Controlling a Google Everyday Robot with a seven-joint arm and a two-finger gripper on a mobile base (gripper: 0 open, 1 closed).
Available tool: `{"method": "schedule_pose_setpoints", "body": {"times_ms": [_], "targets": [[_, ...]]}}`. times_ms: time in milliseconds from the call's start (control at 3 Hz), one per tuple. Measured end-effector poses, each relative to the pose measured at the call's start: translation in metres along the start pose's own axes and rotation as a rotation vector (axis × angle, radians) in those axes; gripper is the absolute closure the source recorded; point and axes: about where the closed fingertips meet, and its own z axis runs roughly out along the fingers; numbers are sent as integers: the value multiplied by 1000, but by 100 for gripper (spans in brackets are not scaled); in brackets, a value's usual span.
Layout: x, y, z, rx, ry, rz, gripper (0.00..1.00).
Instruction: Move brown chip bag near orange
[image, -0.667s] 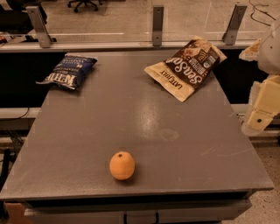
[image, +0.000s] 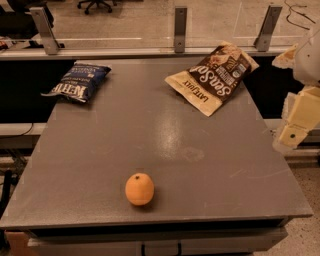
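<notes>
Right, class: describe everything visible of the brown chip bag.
The brown chip bag is a crinkly, shiny packet, dark brown with a cream end, white script and LATE JULY lettering. It lies slantwise on the grey table, far right, cream end nearer the camera, touching nothing else. The gripper hangs beyond the table's right edge, apart.
</notes>
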Motion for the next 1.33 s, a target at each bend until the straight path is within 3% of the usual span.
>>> {"method": "schedule_pose_setpoints", "body": {"times_ms": [667,1333], "targets": [[-11,-68,42,92,-88,-8,0],[-22,-141,75,195,-196,35,0]]}}
